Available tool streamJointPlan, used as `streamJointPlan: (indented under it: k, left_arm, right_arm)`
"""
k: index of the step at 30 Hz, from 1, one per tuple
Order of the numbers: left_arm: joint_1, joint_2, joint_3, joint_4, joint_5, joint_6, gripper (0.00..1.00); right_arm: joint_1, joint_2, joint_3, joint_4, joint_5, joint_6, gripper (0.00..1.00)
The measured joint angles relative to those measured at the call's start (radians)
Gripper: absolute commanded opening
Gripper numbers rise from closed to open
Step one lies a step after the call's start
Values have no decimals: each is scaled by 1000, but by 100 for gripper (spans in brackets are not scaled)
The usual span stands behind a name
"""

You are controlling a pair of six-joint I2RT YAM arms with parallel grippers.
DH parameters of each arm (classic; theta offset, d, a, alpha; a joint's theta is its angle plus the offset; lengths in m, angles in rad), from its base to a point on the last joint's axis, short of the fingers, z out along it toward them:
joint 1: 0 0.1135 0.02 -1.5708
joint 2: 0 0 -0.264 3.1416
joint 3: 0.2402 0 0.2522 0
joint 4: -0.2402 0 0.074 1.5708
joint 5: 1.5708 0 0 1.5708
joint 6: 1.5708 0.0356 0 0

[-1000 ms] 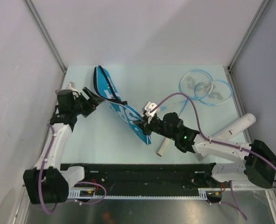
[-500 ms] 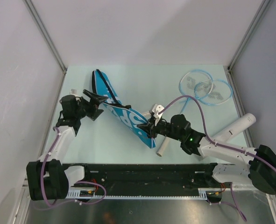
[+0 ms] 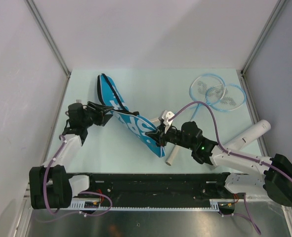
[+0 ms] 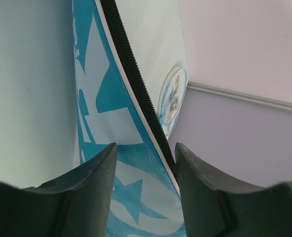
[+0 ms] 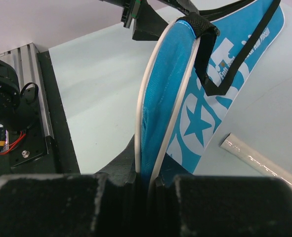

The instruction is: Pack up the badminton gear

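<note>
Right gripper (image 5: 146, 180) pinched tight on one end of racket cover (image 3: 136, 124), held on edge across table (image 3: 160, 84) middle; left gripper (image 4: 146, 150) jaws apart astride its black zip; white lettering, stars, not fully legible

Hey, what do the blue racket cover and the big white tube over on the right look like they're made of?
The racket cover looks like woven synthetic fabric with a matte finish. The weave shows up close, there is white printing and piping, and a black toothed zipper runs along its edge. The white tube looks smooth, rigid and matte. It could be cardboard or plastic, but it is too small here to tell which.
</note>
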Motion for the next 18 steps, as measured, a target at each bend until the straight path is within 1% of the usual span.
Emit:
streamJointPlan:
  k: [1,2,4,5,6,7,9,11,12,14,18]
  left_arm:
    - [-5,9,0,2,-2,-5,45]
    - [-10,16,0,4,-3,-8,29]
    - [-18,21,0,12,-6,-11,12]
    - [-21,22,0,17,-8,-11,2]
    - [-22,22,0,22,-10,-4,0]
    - [-23,23,0,27,-10,10,1]
    - [-24,26,11,26,-21,74,0]
    - [-24,29,34,24,-23,161,0]
    - [-32,26,47,26,-23,215,0]
    - [-56,13,70,26,-29,320,0]
    - [-134,-35,84,32,-39,511,0]
  right_arm:
    - [0,0,0,0,0,1,0]
    - [0,0,0,0,-1,1,0]
    - [4,1,-2,1,0,4,1]
    - [7,3,-2,3,-1,4,10]
    - [11,8,-2,10,-4,7,49]
    - [16,13,-2,16,-8,11,65]
    - [20,25,-2,20,-21,44,89]
    - [21,36,-1,8,-34,96,92]
    - [16,44,4,-11,-50,121,96]
    - [0,64,29,-66,-86,191,99]
    - [-16,100,137,-174,-84,332,100]
